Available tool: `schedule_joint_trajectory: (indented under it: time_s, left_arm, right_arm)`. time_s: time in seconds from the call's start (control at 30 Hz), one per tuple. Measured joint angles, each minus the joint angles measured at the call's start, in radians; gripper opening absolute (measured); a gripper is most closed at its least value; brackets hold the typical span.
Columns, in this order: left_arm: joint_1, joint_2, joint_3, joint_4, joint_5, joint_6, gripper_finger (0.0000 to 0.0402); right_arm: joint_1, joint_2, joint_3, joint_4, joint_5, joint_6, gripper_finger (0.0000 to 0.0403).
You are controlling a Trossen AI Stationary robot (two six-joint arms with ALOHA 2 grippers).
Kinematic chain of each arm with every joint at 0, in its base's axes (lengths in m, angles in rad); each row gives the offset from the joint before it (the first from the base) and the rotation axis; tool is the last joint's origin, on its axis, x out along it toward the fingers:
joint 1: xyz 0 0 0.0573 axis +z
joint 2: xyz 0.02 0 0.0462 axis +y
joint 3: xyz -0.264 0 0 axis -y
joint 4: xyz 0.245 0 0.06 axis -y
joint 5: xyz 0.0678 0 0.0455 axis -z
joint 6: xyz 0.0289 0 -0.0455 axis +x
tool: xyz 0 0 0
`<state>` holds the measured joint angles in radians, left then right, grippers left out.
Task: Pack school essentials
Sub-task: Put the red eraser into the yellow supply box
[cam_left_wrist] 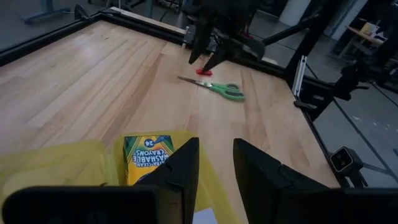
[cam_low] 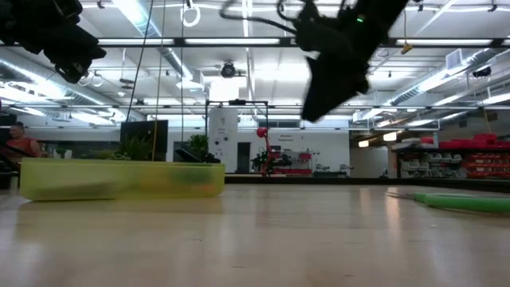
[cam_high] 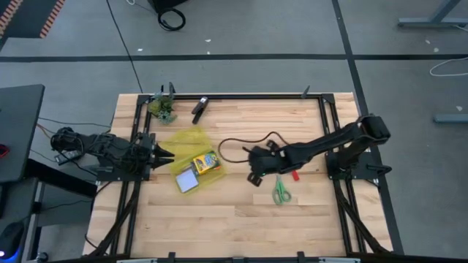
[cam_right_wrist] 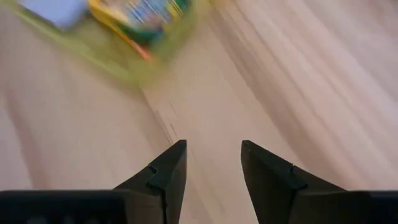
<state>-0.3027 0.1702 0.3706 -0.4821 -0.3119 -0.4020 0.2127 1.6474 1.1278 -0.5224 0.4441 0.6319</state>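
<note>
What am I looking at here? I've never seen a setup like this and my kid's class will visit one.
It is a robot with two dark arms at a wooden table, filmed from above, from table height, and from each wrist. The left gripper waits, open, at a yellow plastic box that holds a crayon box and a pale blue note pad. The right gripper hovers open and empty above bare wood. Green-handled scissors and a small red thing lie beside the right arm. At the far edge sit a black clip-like tool and a green leafy clump.
</note>
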Motion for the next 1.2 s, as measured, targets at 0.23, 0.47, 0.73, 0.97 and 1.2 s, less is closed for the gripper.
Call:
schedule_joint_trajectory:
  time_s: [0.23,0.47,0.73,0.97,1.2]
  left_arm:
    - [0.000,0.000,0.000,0.000,-0.002,0.002,0.0107]
    - [0.000,0.000,0.000,0.000,-0.002,0.005,0.0107]
    - [0.000,0.000,0.000,0.000,-0.002,0.005,0.0107]
    - [0.000,0.000,0.000,-0.001,-0.002,0.002,0.0107]
    - [0.000,0.000,0.000,-0.002,-0.002,0.002,0.0107]
  right_arm:
    - [0.000,-0.097,-0.114,-0.188,-0.093,0.264,0.0158]
    - [0.011,-0.133,-0.242,-0.260,-0.288,0.459,0.0159]
    - [0.063,-0.132,-0.304,-0.348,-0.339,0.586,0.0159]
    - [0.092,-0.133,-0.303,-0.410,-0.329,0.615,0.0159]
    - [0.085,-0.132,-0.344,-0.395,-0.369,0.614,0.0159]
